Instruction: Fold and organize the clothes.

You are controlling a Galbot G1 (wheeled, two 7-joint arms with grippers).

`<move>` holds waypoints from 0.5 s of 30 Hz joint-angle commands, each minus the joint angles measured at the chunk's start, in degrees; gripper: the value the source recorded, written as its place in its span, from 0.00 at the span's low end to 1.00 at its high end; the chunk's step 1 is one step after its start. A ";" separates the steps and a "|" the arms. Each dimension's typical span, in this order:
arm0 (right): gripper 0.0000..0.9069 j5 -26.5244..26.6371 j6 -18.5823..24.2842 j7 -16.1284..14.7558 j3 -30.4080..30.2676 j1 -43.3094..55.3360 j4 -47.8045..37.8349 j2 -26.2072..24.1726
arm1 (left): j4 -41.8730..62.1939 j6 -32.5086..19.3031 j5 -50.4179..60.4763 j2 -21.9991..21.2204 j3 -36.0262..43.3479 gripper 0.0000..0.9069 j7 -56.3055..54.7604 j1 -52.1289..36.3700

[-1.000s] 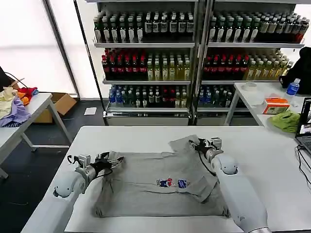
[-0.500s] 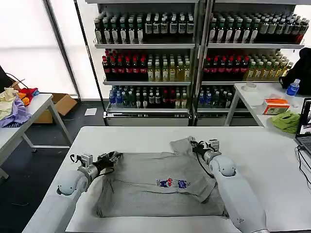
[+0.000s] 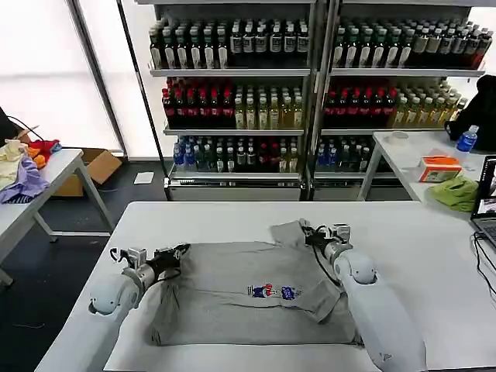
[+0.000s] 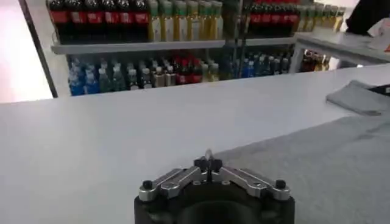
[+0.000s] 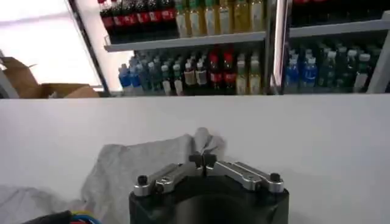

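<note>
A grey short-sleeved shirt (image 3: 232, 298) lies spread on the white table (image 3: 418, 240), its small multicoloured chest print (image 3: 275, 292) facing up. My left gripper (image 3: 180, 253) is shut on the shirt's far left corner; in the left wrist view the gripper (image 4: 209, 159) pinches a sliver of fabric, with the grey cloth (image 4: 317, 164) stretching away beside it. My right gripper (image 3: 308, 232) is shut on the bunched sleeve at the shirt's far right corner. In the right wrist view the gripper (image 5: 204, 159) grips that grey fold (image 5: 152, 164). The near right part of the shirt is folded over.
Shelves of bottles (image 3: 310, 85) stand behind the table. A side table at the right holds a green cloth (image 3: 456, 191), an orange box (image 3: 439, 168) and a laptop (image 3: 487, 201). A left table (image 3: 46, 182) carries lilac, yellow and red fabrics.
Both grippers keep their hold. The left gripper has shifted slightly away from me, and the shirt's far edge lies straighter and flatter than before.
</note>
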 commanded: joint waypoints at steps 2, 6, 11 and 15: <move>0.00 3.89 -0.86 1.68 2.41 -2.72 11.35 -0.38 | -9.38 -0.72 -1.54 1.11 -2.25 0.00 -2.54 2.45; 0.00 6.00 -1.47 2.88 4.04 -6.47 19.26 -1.63 | -13.85 -0.86 -1.76 2.02 -4.07 0.00 -3.23 5.34; 0.00 7.17 -1.72 4.16 6.12 -11.49 26.60 -2.55 | -18.64 -1.75 -1.62 2.53 -6.44 0.00 -4.51 8.59; 0.00 8.17 -2.29 5.26 8.55 -18.42 34.25 -3.53 | -22.86 -2.25 -1.65 3.30 -8.56 0.00 -5.14 12.11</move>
